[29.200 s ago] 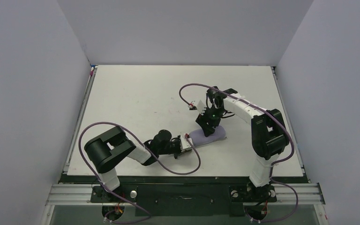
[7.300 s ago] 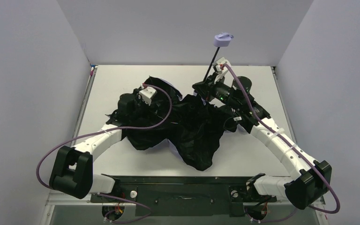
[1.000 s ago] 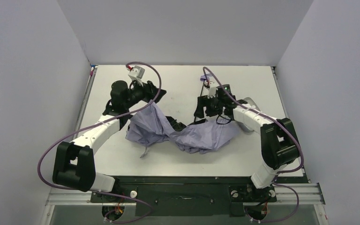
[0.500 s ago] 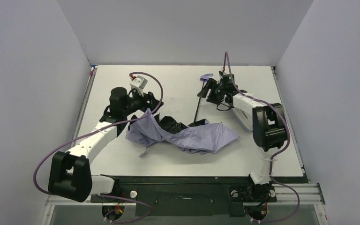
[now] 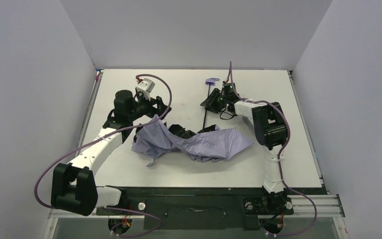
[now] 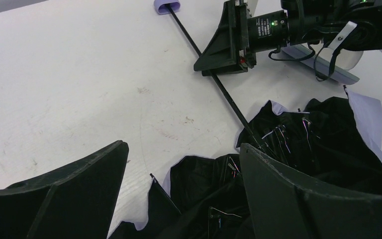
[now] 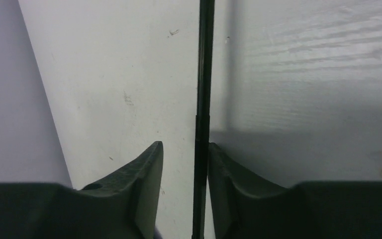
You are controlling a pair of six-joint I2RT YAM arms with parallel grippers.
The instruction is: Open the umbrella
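The umbrella [image 5: 199,143] lies crumpled mid-table, lilac side up, with black underside [image 6: 303,144] showing. Its thin black shaft [image 5: 207,107] runs toward the far side and ends in the small lilac handle [image 5: 212,80]. My right gripper [image 5: 210,102] straddles the shaft low over the table. In the right wrist view the shaft [image 7: 203,99] touches one finger of that gripper [image 7: 185,145], with a gap to the other finger, so nothing is clamped. My left gripper [image 5: 160,107] hovers wide open over the canopy's left edge. Nothing sits between the jaws of that gripper [image 6: 184,147].
The white table [image 5: 129,84] is boxed in by pale walls at the left, back and right. Purple cables loop off both arms. The right arm's elbow [image 5: 271,124] stands just right of the canopy.
My right gripper left the canopy, swung toward the far side onto the shaft and narrowed its jaws. The left gripper opened wider. The shaft now lies flatter, handle near the table.
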